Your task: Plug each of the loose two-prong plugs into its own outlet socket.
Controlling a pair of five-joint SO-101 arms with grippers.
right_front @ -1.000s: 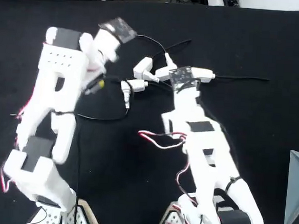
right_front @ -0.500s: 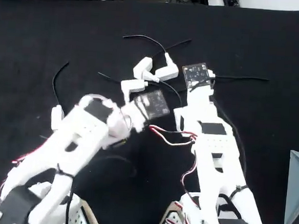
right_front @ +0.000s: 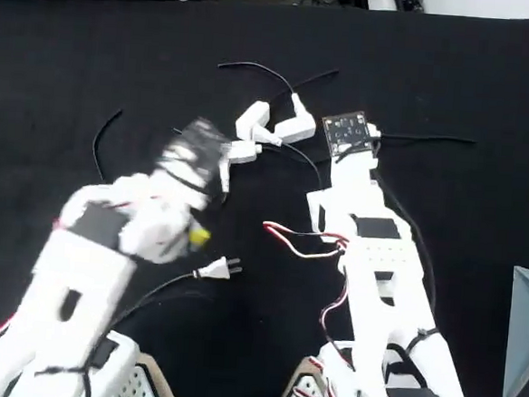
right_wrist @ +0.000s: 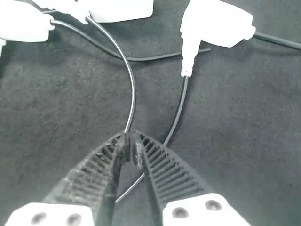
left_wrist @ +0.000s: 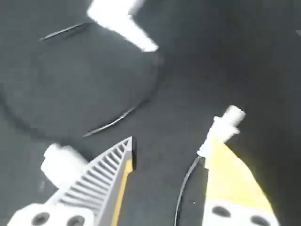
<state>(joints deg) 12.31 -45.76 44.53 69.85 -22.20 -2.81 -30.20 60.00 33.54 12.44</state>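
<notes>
The left gripper (left_wrist: 171,146), spread apart, is being swung aside from the sockets (right_front: 252,120); a cable (right_wrist: 133,94) is being pinched by the right gripper (right_wrist: 130,141). The plug (right_front: 219,269) is best gripped squarely.

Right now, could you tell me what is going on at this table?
Two robot arms are working over a black table with a cluster of white sockets and trailing cords. The right hand is shut on a thin black cord just short of the sockets. The left hand is open and holds nothing. A two-prong plug lies loose on the table, nearer the arm bases, not plugged in.
</notes>
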